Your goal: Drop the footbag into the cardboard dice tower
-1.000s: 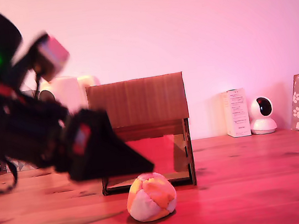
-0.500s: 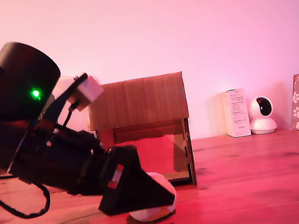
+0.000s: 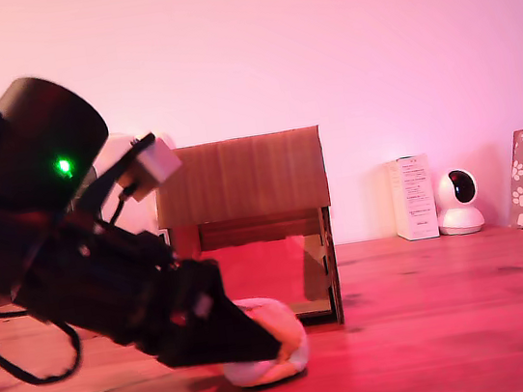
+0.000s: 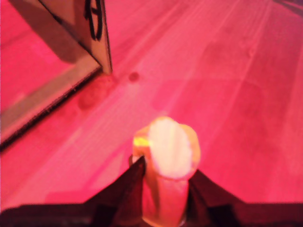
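Currently the gripper (image 4: 163,182) is squeezing the footbag (image 4: 168,151) between its fingers, low on the wooden table (image 3: 455,325), just in front of the cardboard dice tower (image 3: 242,194). Bag is looking pinched narrow in the wrist view, so the grip is probably seating for a lift to the tower's top. Exterior view: the arm is covering part of the bag, and the tower's top opening isn't showing.

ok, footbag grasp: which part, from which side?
Across its middle, one of the fingers on each flank, much as the gripper sits now. Come low from the exterior view's left: the footbag is a soft round ball on the table, and the cardboard dice tower stands close behind it.
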Robot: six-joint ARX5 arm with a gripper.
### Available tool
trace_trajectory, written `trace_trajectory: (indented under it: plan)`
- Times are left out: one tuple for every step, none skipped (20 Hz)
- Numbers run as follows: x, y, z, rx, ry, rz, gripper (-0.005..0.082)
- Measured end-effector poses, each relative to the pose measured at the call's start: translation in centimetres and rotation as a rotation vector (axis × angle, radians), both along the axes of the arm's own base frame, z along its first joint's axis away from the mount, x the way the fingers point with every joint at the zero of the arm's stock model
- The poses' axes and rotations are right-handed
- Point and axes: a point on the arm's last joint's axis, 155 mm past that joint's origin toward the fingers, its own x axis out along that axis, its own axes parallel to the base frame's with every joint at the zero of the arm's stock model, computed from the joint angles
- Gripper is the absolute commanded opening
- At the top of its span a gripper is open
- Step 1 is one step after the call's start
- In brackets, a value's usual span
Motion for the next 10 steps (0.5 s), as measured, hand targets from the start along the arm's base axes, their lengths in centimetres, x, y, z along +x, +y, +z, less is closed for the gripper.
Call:
trace_trajectory:
  plan:
    - [-0.3,0.2,0.5,0.003,0.015,0.001,0.0105]
    - [-0.7,0.5,1.3,0.005,0.019,0.002,0.0105]
    - [-0.9,0.6,2.4,-0.002,0.012,0.002,0.0105]
    - [-1.0,0.8,3.8,-0.016,-0.005,0.001,0.0105]
    - [-1.2,0.9,5.1,-0.029,-0.020,0.001,0.0105]
    - [-1.5,1.1,6.3,-0.039,-0.032,0.001,0.0105]
    - [-1.7,1.4,7.2,-0.048,-0.044,0.002,0.0105]
    - [-2.0,1.6,8.0,-0.052,-0.051,0.005,0.0105]
    - [-2.2,1.8,8.7,-0.060,-0.062,0.005,0.0105]
    - [-2.4,2.0,9.6,-0.070,-0.074,0.005,0.0106]
